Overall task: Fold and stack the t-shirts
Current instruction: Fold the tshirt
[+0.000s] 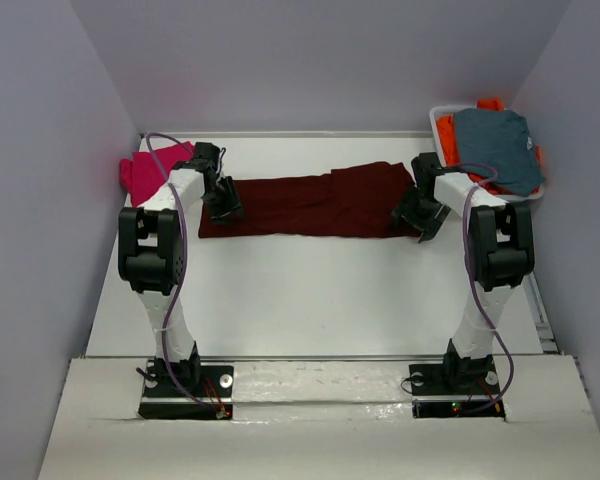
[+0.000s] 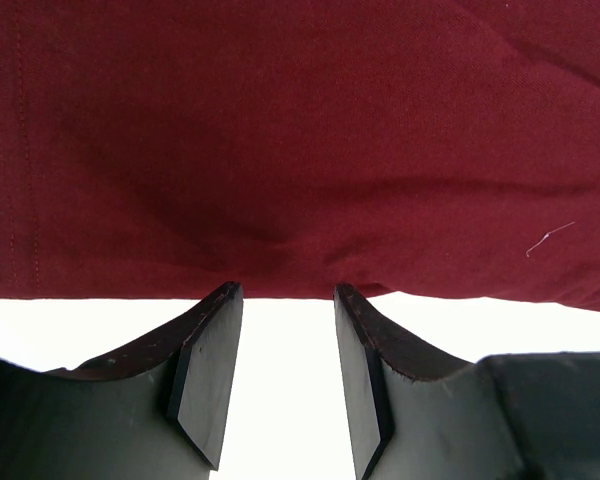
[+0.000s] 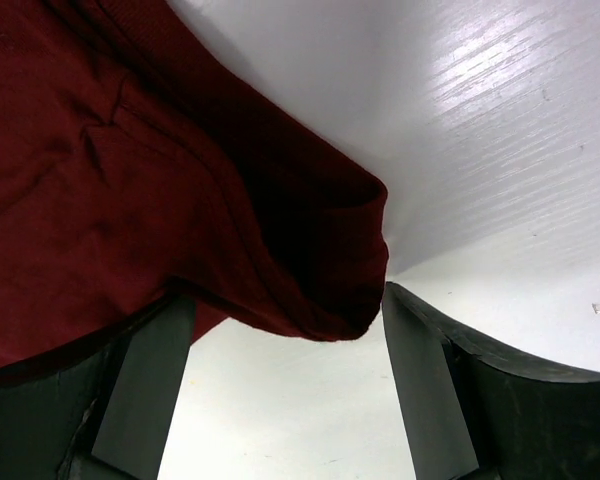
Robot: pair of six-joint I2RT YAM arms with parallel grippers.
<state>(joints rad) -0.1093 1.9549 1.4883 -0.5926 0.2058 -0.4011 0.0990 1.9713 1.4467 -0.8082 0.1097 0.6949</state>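
Just ahead of the left jaws, which stand parted with only bare bench [image 2: 285, 400] between them, runs the near hem of the maroon t-shirt [image 2: 300, 150], and their tips reach its edge. The right jaws gape wider, astride the corner at the shirt's other end without pinching it. Outward, the shirt lies as a long band crosswise, one arm at each end, so the next fold likely needs both ends lifted together. The pink t-shirt [image 1: 145, 172] lies beyond the left jaws.

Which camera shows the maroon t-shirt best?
The top external view: the maroon t-shirt shows nearly whole, a long strip across the table. The left wrist view shows only its near edge; the right wrist view only a bunched corner.
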